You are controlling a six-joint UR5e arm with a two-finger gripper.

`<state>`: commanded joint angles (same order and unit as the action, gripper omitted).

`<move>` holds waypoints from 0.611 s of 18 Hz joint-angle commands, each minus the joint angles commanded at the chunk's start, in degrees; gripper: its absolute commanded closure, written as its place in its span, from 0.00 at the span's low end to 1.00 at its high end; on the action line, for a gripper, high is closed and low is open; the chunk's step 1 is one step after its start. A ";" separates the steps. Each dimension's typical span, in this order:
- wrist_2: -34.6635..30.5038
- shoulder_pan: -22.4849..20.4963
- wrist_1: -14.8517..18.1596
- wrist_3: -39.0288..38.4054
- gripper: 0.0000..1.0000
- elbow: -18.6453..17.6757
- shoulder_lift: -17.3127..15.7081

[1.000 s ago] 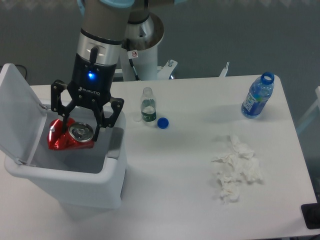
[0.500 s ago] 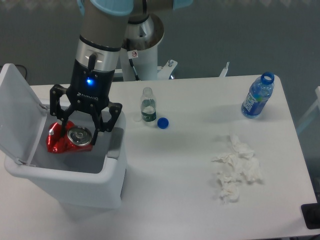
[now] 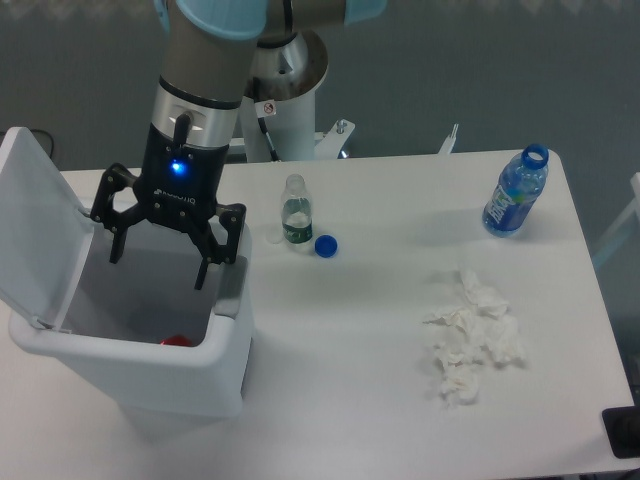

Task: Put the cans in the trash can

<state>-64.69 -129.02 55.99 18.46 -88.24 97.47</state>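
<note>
While your gripper hung over the mouth of the trash can, its two fingers stood spread wide apart with nothing between them. You could see a blue light glowing on the gripper body, just above the dark linkages. Down inside the bin, only a small sliver of the red can showed, low against the front wall; the rest of it was hidden by the rim, so its pose could not be told. The bin's hinged lid stood tipped up and back on the left side, leaving the opening uncovered. The bin itself sat at the left end of the white table.

To the right of your gripper, a small clear bottle stood upright without a cap, and a blue cap lay on the table just beside its base. Further right, near the far corner, a blue-labelled bottle stood upright, with its blue cap on. A heap of crumpled white tissue lay on the table well apart from both bottles, toward the near right side. Behind the table was a dark grey background.
</note>
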 joint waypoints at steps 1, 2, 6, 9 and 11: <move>0.00 -0.09 0.00 0.09 0.00 0.09 -0.52; 0.00 -0.52 0.00 0.09 0.00 0.26 -0.70; -0.70 -4.74 0.17 7.80 0.00 0.27 -2.90; -7.53 -5.19 0.26 9.84 0.00 0.18 -2.99; -11.06 -5.10 0.26 13.95 0.00 0.18 -2.29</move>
<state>-75.74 -134.12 56.25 32.41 -88.07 95.18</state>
